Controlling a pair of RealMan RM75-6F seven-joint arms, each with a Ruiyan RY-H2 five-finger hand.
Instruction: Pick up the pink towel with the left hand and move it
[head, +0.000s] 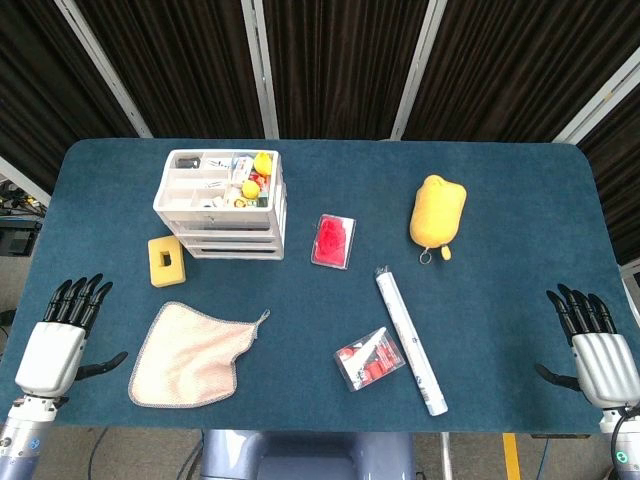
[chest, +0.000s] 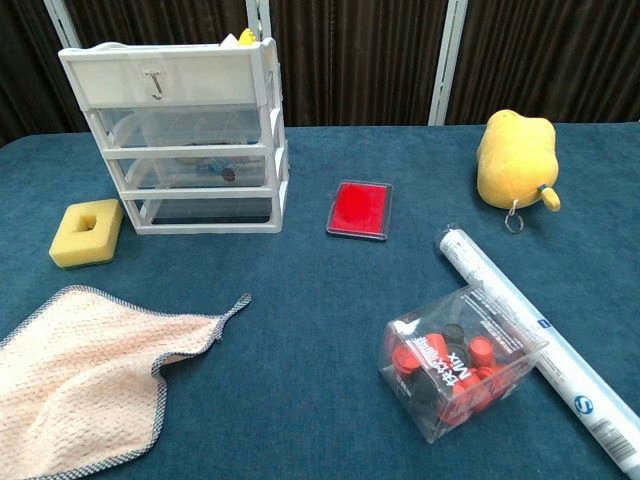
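Observation:
The pink towel (head: 190, 355) (chest: 80, 378) lies flat on the blue table near the front left, one corner pulled out to the right. My left hand (head: 62, 335) hovers above the table's left front edge, a short way left of the towel, fingers straight and apart, holding nothing. My right hand (head: 592, 345) hovers above the right front edge, fingers likewise spread and empty. Neither hand shows in the chest view.
A white drawer unit (head: 222, 205) (chest: 185, 135) stands behind the towel, a yellow sponge (head: 166, 260) (chest: 87, 232) beside it. A red pad (head: 333, 241), yellow plush (head: 437, 213), white tube (head: 410, 341) and clear box of red caps (head: 369, 358) lie to the right.

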